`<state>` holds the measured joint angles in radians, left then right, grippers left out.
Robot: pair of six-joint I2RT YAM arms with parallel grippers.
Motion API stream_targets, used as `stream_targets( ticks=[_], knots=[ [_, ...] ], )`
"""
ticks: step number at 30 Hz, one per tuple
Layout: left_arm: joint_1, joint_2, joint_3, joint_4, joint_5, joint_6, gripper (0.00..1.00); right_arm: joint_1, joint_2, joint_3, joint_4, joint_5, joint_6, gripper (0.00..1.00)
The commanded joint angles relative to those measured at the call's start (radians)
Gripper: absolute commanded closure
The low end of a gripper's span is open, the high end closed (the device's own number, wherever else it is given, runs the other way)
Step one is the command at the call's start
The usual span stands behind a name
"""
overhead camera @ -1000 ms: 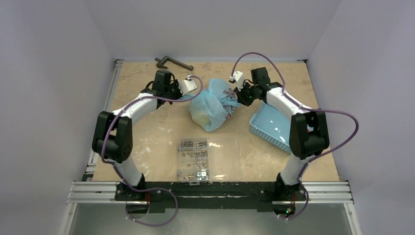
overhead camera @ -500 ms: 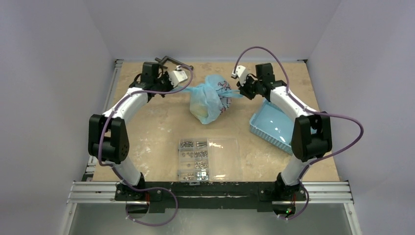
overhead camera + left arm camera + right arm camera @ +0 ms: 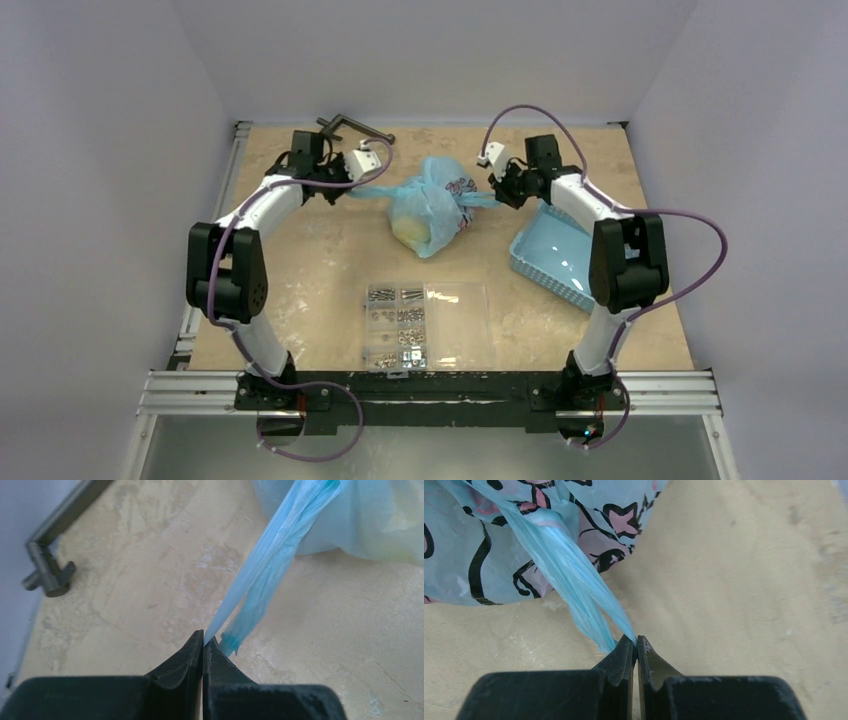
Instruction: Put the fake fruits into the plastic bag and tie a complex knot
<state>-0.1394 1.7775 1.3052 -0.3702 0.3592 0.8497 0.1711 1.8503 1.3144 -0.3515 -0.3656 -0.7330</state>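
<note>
The light-blue plastic bag [image 3: 432, 208] with its pink and black print [image 3: 616, 522] sits at the middle back of the table. Something pale yellow shows through its skin [image 3: 413, 229]; the fake fruits cannot be told apart inside. My left gripper [image 3: 347, 191] [image 3: 203, 637] is shut on a stretched blue handle strand [image 3: 280, 550] running left from the bag. My right gripper [image 3: 500, 196] [image 3: 635, 642] is shut on the other handle strand [image 3: 569, 575], which runs right. Both strands meet in bunched plastic on top of the bag [image 3: 433, 183]; the knot's form is unclear.
A rigid blue slotted basket [image 3: 553, 257] lies at the right beside my right arm. A clear compartment box of screws [image 3: 412, 325] sits near the front centre. A dark metal L-shaped bar [image 3: 350, 126] [image 3: 50, 572] lies at the back left, behind my left wrist.
Both grippers have moved outward from the bag, left going left and right going right, and the handle strands are pulled taut. The bag has drawn tighter and shifted slightly.
</note>
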Motion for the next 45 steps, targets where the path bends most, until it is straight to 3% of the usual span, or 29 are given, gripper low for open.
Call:
stream_targets(
  ticks=[1,11,14,17,20,31,38,39,43,45],
  knots=[
    [0.219,-0.100,0.098,-0.039,-0.389,0.084,1.00,-0.212,-0.068,0.113,-0.197,0.381,-0.092,1.00],
    [0.256,-0.057,-0.076,0.021,-0.424,0.119,1.00,-0.219,-0.028,-0.090,-0.092,0.419,-0.107,1.00],
    [0.251,-0.083,-0.020,-0.040,-0.367,0.034,1.00,-0.215,-0.029,-0.012,-0.161,0.406,-0.098,1.00],
    [0.246,-0.085,0.117,-0.146,-0.287,-0.069,1.00,-0.211,-0.007,0.169,-0.248,0.338,-0.044,1.00],
    [0.260,-0.073,0.206,-0.190,-0.271,-0.094,1.00,-0.224,-0.003,0.273,-0.298,0.302,-0.037,1.00],
    [0.305,-0.084,0.015,-0.150,-0.262,-0.029,1.00,-0.203,-0.073,-0.040,-0.218,0.340,-0.063,1.00],
    [0.264,-0.108,0.038,-0.231,-0.114,-0.072,1.00,-0.189,-0.041,0.151,-0.356,0.142,0.013,1.00],
    [0.251,-0.102,0.045,-0.243,-0.110,-0.080,1.00,-0.185,-0.025,0.204,-0.393,0.094,0.024,0.95],
    [0.199,-0.072,0.056,-0.243,-0.090,-0.113,1.00,-0.141,0.027,0.355,-0.458,-0.106,0.096,0.55],
    [0.168,-0.047,0.072,-0.240,-0.084,-0.126,1.00,-0.093,0.044,0.397,-0.454,-0.179,0.107,0.44]
  ],
)
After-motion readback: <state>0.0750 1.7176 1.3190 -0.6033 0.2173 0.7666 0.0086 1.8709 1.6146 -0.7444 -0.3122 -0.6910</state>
